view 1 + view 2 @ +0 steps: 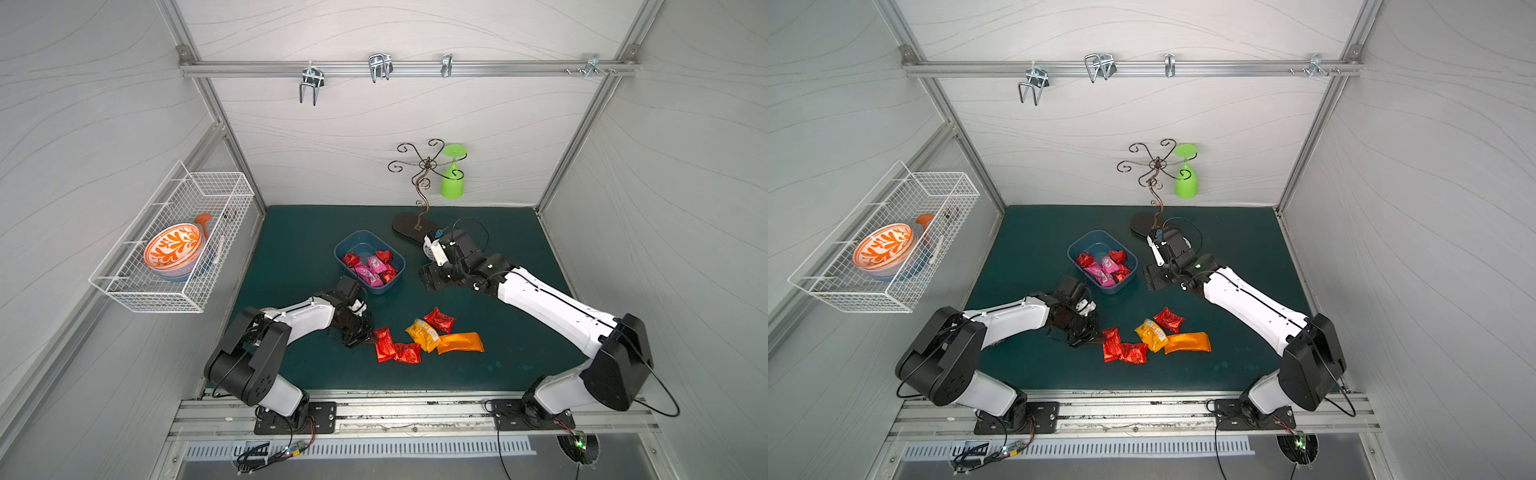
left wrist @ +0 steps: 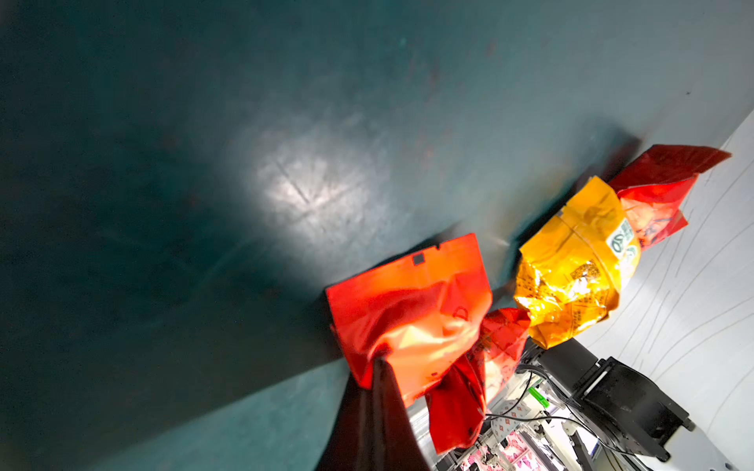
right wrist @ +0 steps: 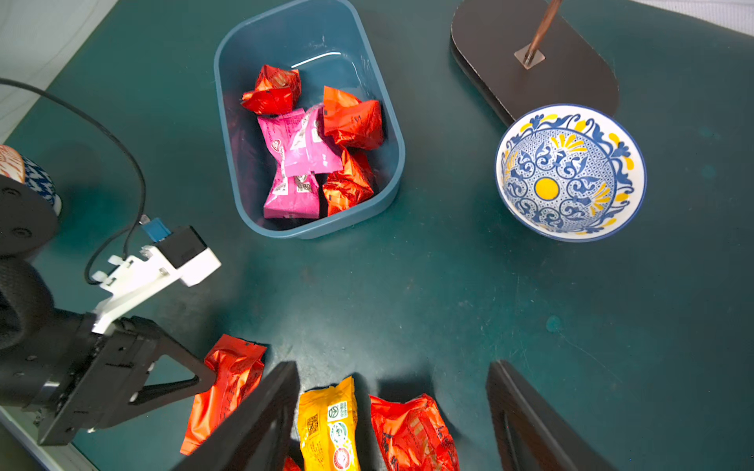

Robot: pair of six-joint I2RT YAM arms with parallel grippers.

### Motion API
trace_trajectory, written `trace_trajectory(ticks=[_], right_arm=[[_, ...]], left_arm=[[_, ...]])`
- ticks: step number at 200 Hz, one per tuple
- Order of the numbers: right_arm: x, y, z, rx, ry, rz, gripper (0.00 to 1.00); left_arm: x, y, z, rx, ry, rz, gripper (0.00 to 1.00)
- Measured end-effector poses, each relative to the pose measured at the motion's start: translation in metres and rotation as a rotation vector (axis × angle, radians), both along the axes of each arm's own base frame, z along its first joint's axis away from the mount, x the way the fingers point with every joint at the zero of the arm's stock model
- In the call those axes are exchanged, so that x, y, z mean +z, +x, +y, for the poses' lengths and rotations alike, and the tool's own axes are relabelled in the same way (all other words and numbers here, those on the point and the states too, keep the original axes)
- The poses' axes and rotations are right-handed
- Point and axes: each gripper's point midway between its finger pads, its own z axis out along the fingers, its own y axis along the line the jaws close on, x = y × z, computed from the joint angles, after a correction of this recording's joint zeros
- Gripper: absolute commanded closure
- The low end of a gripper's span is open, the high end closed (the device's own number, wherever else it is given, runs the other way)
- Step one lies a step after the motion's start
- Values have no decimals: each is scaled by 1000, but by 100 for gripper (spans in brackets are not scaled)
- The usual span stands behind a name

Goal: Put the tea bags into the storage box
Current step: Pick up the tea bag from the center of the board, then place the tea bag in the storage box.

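A small booth with pale grey walls point(image 1: 374, 124) and aluminium frame posts encloses a table point(image 1: 299, 232) whose dark green top is scuffed and glossy where the light falls. Near the middle of the table sits the storage box point(image 1: 362, 245), a shallow dark blue tub, holding several tea bags point(image 1: 370, 268) in red and pink. Five more lie loose in a cluster nearer the arms' bases: three red, a yellow tea bag point(image 1: 423, 334) and an orange tea bag point(image 1: 460, 343). The left arm point(image 1: 299, 318) reaches low to this cluster, its jaws pressed together on the edge of the nearest red tea bag point(image 1: 384, 343). The right arm point(image 1: 540, 299) hovers beside the box with its jaws spread wide apart. Past it, a blue-patterned bowl point(image 3: 570, 171) stands on the table just beside the dark oval base of a curly metal stand point(image 1: 419, 178), from which a green glass point(image 1: 452, 178) hangs upside down. A white wire basket point(image 1: 124, 291) on the left wall holds an orange-patterned bowl point(image 1: 174, 247). A metal rail point(image 1: 498, 68) with hooks crosses the back wall.
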Motion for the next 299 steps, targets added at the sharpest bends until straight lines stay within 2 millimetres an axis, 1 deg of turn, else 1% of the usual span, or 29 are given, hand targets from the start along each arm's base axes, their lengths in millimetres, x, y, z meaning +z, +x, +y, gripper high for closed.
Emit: trace_trajectory(ticks=[21,34,71,96,110,126,138,149,166,167,169,186,206,229,241,262,285,299], right_arm=[[-1,-1,-3,-3,-2,3,23],[0,-1,-4,-5,1,1,23],[5,-3,-5,-1,16,-3,23],[2,-7,-7,-2,18,9,23],[-2,-10,-9,-5,17,20,23],[-8,-16,-13,-8,15,38,23],[-12,-21,-16,-10,13,49,23],[-14,-25,-19,-15,15,60,23],[-16,-31,-24,-21,17,68,23],[-16,-31,-25,-22,17,69,23],[-16,-32,-25,-22,17,69,23],[-17,-36,-29,-26,14,76,23],[-18,-39,-32,-35,13,88,23],[-22,-42,-34,-43,12,101,23],[-25,-43,-35,-46,12,110,23],[-30,-46,-35,-47,16,130,23],[-37,-56,-33,-32,11,153,24],[-43,-65,-30,-9,0,165,24]], left_arm=[[3,2,2,4,11,-23,100],[10,6,4,9,19,-59,100],[44,10,11,13,20,-185,100],[70,18,13,12,28,-257,100],[86,28,15,17,38,-310,100],[104,45,17,44,40,-370,100],[114,62,22,87,37,-405,100],[121,83,30,154,35,-432,100],[121,115,44,250,48,-455,100],[121,120,46,261,52,-457,100],[121,121,46,265,53,-458,100],[119,154,57,334,84,-473,100],[119,188,60,378,93,-493,100],[120,221,62,420,88,-509,100],[117,234,63,434,92,-511,100],[108,249,67,450,116,-506,100],[97,259,75,467,145,-495,100],[90,263,80,477,157,-483,100]])
